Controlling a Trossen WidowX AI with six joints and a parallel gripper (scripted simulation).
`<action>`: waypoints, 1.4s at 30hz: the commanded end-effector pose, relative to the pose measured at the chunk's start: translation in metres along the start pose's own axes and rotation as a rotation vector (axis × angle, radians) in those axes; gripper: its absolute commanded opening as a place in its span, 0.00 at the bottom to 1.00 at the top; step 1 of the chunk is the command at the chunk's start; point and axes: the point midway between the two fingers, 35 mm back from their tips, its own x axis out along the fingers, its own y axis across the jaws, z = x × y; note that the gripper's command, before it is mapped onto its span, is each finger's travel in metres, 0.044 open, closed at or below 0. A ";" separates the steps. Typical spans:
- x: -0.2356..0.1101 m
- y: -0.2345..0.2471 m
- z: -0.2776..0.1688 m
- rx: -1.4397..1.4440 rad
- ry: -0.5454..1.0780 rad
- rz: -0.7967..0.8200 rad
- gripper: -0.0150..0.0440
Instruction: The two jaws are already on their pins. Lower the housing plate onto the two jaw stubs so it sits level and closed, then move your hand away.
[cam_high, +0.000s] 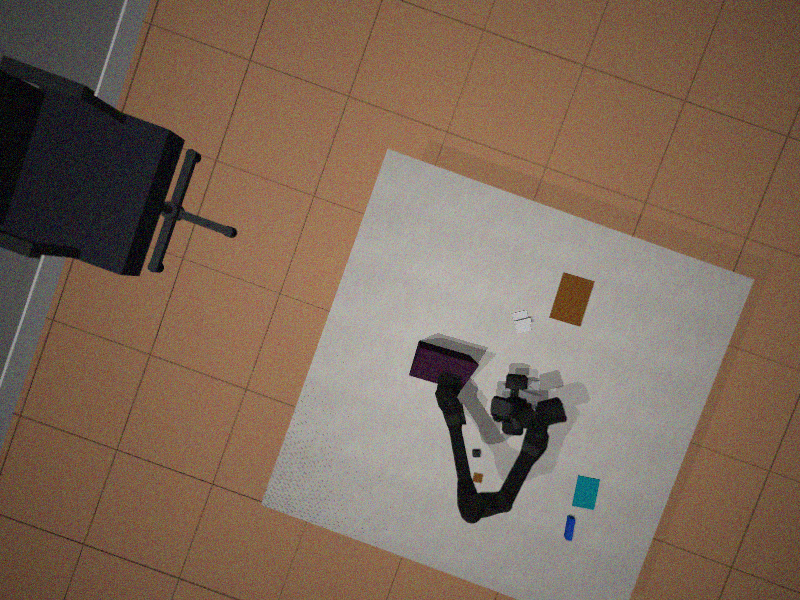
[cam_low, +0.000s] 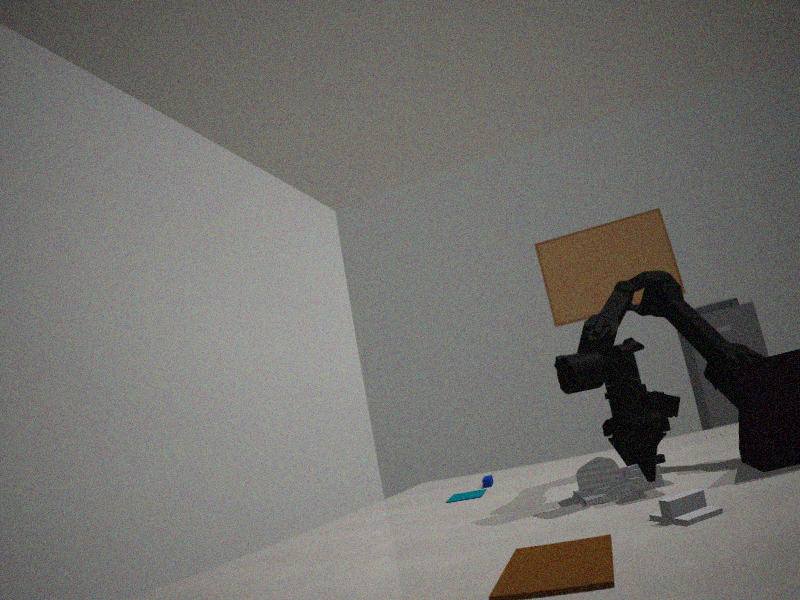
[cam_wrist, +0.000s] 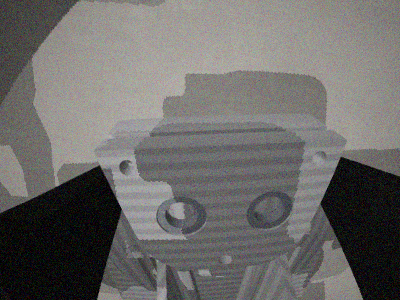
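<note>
The grey housing plate (cam_wrist: 225, 155) spans the wrist view, with two large round holes and smaller holes near its edges. My gripper (cam_wrist: 220, 166) (cam_low: 651, 470) is shut on it, one black finger at each side edge. In the exterior view a cluster of grey parts (cam_low: 599, 477) stands on the table at the fingertips. Grey parts show below the plate at the left (cam_wrist: 135, 265) and right (cam_wrist: 307, 255) in the wrist view, probably the jaws. The pins and stubs are mostly hidden. I cannot tell whether the plate touches the stubs or sits level. The top camera sees the hand from above, hiding the plate.
A small pale bracket (cam_high: 522, 321) (cam_low: 684, 508) stands near the hand. A brown board (cam_high: 571, 299) (cam_low: 562, 565) lies beyond it. A teal tile (cam_high: 586, 492) (cam_low: 466, 496) and a blue block (cam_high: 569, 527) (cam_low: 487, 481) lie farther off. Small dark and brown cubes (cam_high: 476, 452) (cam_high: 477, 477) lie under the arm.
</note>
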 end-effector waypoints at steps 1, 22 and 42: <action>0.003 0.001 -0.001 0.007 -0.002 0.004 0.85; 0.000 0.000 0.000 0.000 0.002 0.001 1.00; -0.074 0.001 0.002 0.008 -0.004 0.006 1.00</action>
